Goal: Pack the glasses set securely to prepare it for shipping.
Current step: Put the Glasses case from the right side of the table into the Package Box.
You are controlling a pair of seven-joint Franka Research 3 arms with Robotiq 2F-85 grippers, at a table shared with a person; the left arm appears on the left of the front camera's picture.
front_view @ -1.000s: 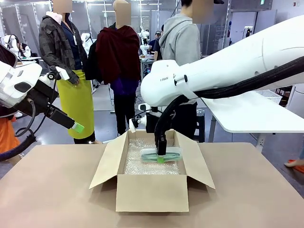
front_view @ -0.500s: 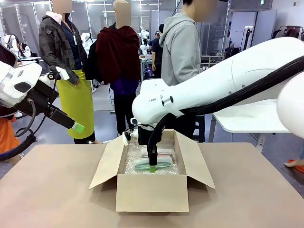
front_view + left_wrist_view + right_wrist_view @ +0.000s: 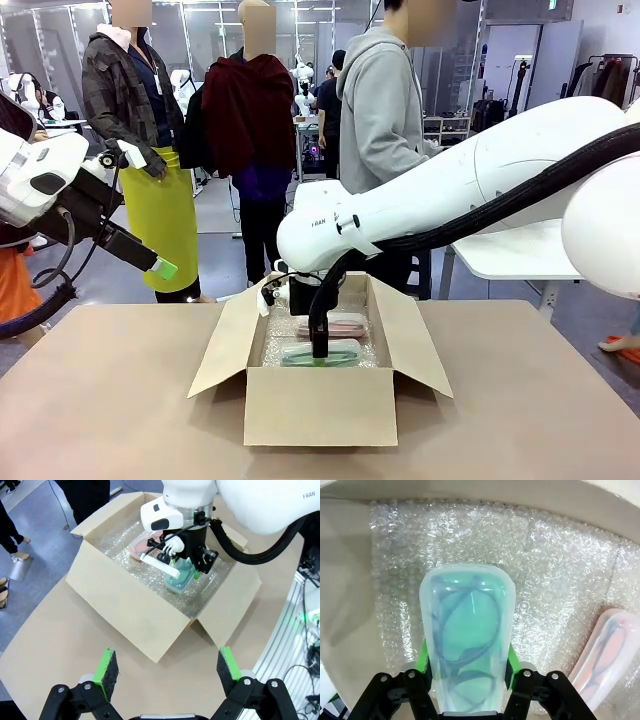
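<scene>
Where the brown desk [image 3: 120, 400] is nearest, it is bare. A little farther back, in the middle of the desk, stands a cardboard box [image 3: 320, 405] with its flaps folded out. Bubble wrap [image 3: 545, 555] lines the inside of the box.

On the bubble wrap, in the near part of the box, lies the mint green case [image 3: 465, 630]. You can see dark glasses through its lid. The right arm reaches down into the box from the right side. The right pincer [image 3: 467, 660] is grasping the mint green case. One green pad presses on each long side, and the case rests on the bubble wrap.

Just past it, in the far part of the box, lies the pale pink case [image 3: 605, 650]. The two cases are near each other, with a strip of bubble wrap between them. Nothing is touching the pink case.

Off to the left, the left pincer [image 3: 166, 660] hangs high above the desk. It is released, with its two fingers wide apart and nothing between them. It points toward the box.

At the far side of the desk stands a person in a grey hoodie [image 3: 385, 100].
</scene>
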